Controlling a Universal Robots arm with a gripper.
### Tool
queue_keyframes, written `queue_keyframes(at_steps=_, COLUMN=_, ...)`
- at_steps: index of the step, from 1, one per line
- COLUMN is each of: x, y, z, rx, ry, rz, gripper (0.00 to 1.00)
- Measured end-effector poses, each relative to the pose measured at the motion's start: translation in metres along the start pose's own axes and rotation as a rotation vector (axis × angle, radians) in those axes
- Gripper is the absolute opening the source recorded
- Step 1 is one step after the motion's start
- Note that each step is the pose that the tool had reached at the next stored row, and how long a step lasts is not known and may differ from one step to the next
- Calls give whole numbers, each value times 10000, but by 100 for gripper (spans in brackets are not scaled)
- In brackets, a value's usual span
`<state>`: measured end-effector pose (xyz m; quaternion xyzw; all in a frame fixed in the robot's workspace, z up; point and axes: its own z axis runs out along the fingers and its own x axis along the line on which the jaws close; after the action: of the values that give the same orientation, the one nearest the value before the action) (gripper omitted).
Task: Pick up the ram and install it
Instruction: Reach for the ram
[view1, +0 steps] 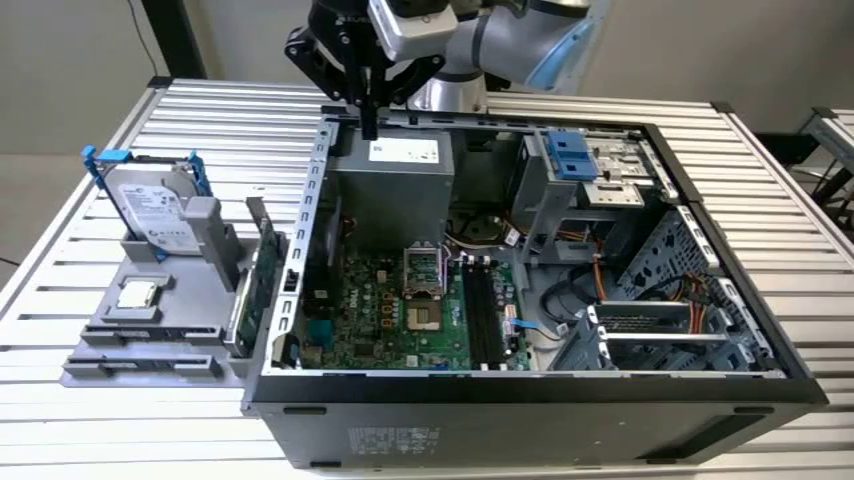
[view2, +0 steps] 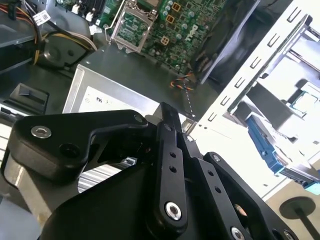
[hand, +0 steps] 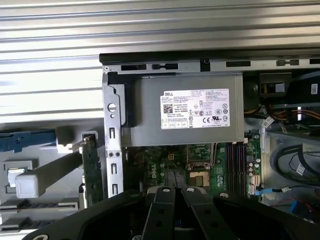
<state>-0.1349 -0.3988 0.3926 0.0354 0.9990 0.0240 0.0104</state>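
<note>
Ext. view, left to right: a grey holder is seen on the slatted table, beside the open PC case. In the holder an HDD in a blue frame is stood upright, w/ a small square chip laid flat in front of it. A green circuit card is stood on edge at the holder's case-side end. Long dark strips, read as the ram, lie in the slots at the holder's front; their detail cannot be made out.

The gripper is held above the case's rear corner, over the PSU, well apart from the ram. Its fingers are brought together, w/ nothing seen held between them.

Inside the case the mobo is exposed, and black memory slots are noted on its right
</note>
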Motion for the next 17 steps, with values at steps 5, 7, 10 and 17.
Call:
queue_keyframes(at_steps=5, x=82, y=-6, z=-2, rx=-1, ry=-1, rz=-1, gripper=0)
queue_keyframes(at_steps=7, x=109, y=-8, z=-2, rx=-1, ry=0, rz=0, gripper=0)
queue_keyframes(at_steps=10, x=150, y=-11, z=-3, rx=0, ry=0, rz=-1, gripper=0)
queue_keyframes(at_steps=17, x=259, y=-18, z=-6, rx=-1, ry=-1, rz=-1, gripper=0)
